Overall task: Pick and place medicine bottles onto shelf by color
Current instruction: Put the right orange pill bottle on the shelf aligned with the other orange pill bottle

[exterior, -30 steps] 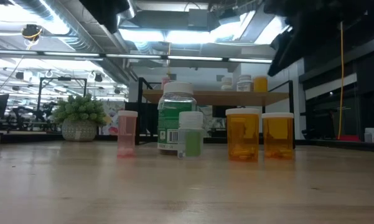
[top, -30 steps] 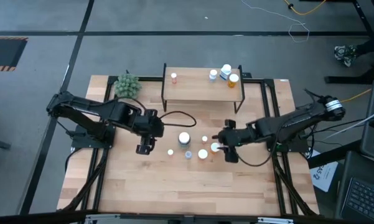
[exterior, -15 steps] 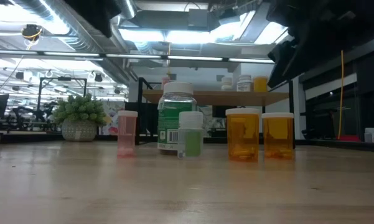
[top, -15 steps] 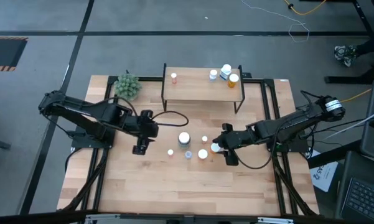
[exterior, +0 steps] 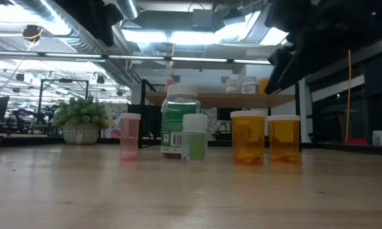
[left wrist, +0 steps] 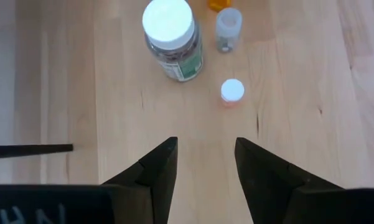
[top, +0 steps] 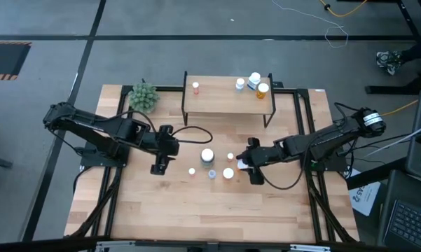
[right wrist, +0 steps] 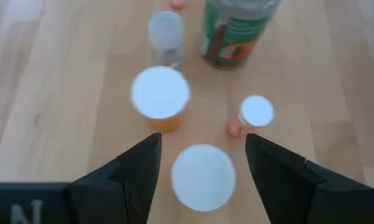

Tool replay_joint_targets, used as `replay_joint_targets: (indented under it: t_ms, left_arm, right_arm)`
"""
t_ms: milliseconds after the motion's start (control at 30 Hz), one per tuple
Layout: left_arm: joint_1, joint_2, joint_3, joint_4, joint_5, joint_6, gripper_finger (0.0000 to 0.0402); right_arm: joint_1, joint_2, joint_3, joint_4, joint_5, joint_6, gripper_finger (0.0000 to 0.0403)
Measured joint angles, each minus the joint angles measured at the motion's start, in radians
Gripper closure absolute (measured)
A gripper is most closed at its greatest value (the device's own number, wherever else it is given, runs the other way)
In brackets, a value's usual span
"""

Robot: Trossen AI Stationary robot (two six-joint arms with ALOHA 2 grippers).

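Several small bottles stand upright on the table's middle: a large green one (top: 207,155), a small green one (top: 212,173), two pink ones (top: 192,171) (top: 230,156) and two orange ones (top: 228,173) (top: 242,166). My right gripper (right wrist: 202,140) is open above the orange bottle on the right (right wrist: 203,176), one finger on either side of its white cap, without touching it. My left gripper (left wrist: 205,146) is open and empty, left of the bottles (top: 169,148). The shelf (top: 217,98) at the far middle carries a pink bottle (top: 195,87), two white ones (top: 239,84) and an orange one (top: 263,89).
A green plant ball (top: 143,96) stands at the far left, beside the shelf. A black cable (top: 196,129) loops over the table between my left arm and the shelf. Bare wood lies along the near edge (top: 210,210).
My right gripper has moved toward the table's left edge and a little down, over the right orange bottle, and stays open. My left gripper has barely moved. The bottles have not moved.
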Motion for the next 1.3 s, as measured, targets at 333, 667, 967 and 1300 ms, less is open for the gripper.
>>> replay_joint_targets:
  t_ms: [333, 667, 967, 1300]
  left_arm:
    - [0.000, 0.000, 0.000, 0.010, -0.001, 0.000, 0.0246]
    - [0.000, 0.000, 0.000, 0.017, -0.001, 0.000, 0.0246]
    - [0.000, 0.000, 0.000, 0.018, -0.013, 0.001, 0.0246]
    - [0.000, 0.000, 0.000, 0.024, -0.019, 0.001, 0.0246]
  right_arm:
    - [0.001, 0.048, 0.000, -0.010, -0.002, -0.002, 0.0137]
    - [0.001, 0.141, 0.000, -0.019, 0.023, -0.026, 0.0137]
    - [0.001, 0.174, 0.001, -0.002, 0.025, 0.023, 0.0158]
    - [-0.021, 0.172, 0.097, -0.168, 0.141, 0.079, 0.0199]
